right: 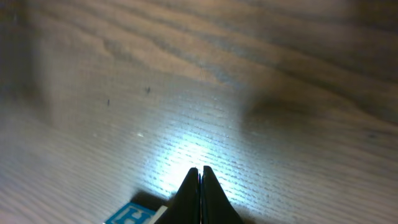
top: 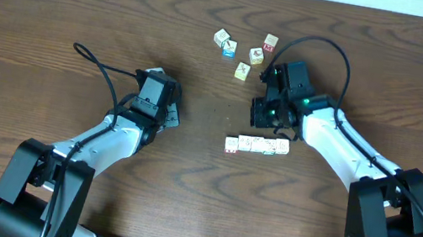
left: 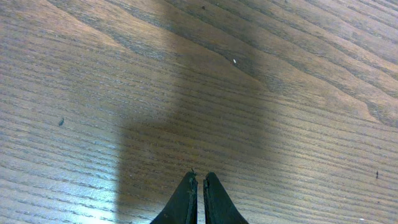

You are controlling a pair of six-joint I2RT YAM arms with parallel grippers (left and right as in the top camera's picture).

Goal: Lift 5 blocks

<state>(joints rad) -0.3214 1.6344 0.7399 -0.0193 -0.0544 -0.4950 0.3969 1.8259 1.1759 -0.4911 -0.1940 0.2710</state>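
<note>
Several cream blocks (top: 257,145) lie side by side in a short row at the table's middle. My right gripper (top: 268,126) hangs just behind that row, pointing down. In the right wrist view its fingers (right: 200,169) are pressed together with nothing between them. A blue-printed cube face (right: 132,215) shows at the bottom edge just left of them. My left gripper (top: 170,115) rests over bare wood well to the left of the row. In the left wrist view it is shut (left: 200,177) and empty.
More loose cubes are scattered at the back: a cream one (top: 222,37), a blue-faced one (top: 229,50), and others (top: 242,71) (top: 256,56) near a cube with a red side (top: 270,43). The right arm's black cable (top: 325,45) loops above the table.
</note>
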